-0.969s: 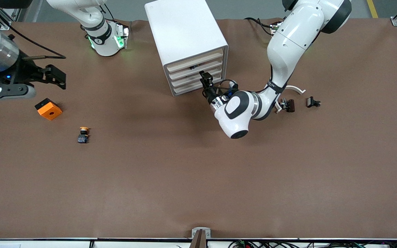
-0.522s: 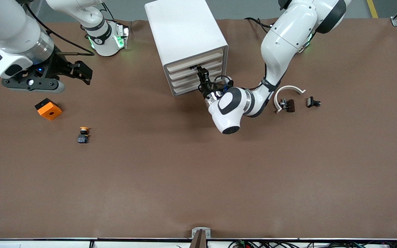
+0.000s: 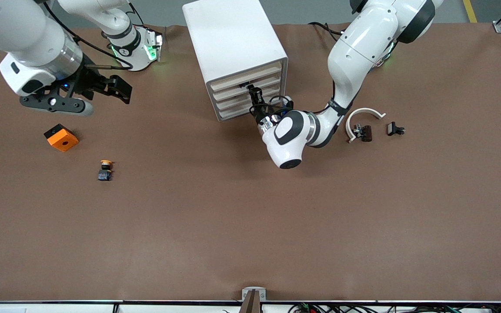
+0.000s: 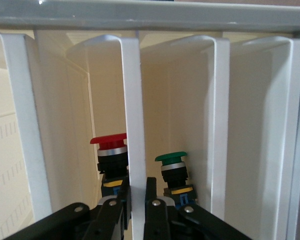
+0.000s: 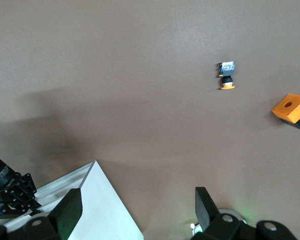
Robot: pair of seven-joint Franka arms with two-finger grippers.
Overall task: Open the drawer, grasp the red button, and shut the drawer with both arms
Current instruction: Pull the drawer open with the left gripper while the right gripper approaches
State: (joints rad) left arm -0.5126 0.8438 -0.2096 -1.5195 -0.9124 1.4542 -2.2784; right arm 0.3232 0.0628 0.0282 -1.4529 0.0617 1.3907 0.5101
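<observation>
The white cabinet (image 3: 233,39) stands at the robots' side of the table with all four drawers pushed in. My left gripper (image 3: 254,91) is at its front. In the left wrist view it (image 4: 136,187) is shut on the cream front strip of one drawer (image 4: 132,125). The red-capped button (image 4: 109,155) shows inside, right beside that strip. My right gripper (image 3: 118,89) is open and empty, up over the table between the cabinet and the right arm's end. It also shows in the right wrist view (image 5: 137,207).
A green-capped button (image 4: 174,170) sits in the neighbouring drawer. An orange cube (image 3: 61,137) and a yellow-capped button (image 3: 105,170) lie toward the right arm's end. A white curved piece (image 3: 363,114) and small dark parts (image 3: 395,128) lie toward the left arm's end.
My left gripper moved up to the cabinet front and onto the drawer strip. My right arm swung in from the table's end toward the cabinet.
</observation>
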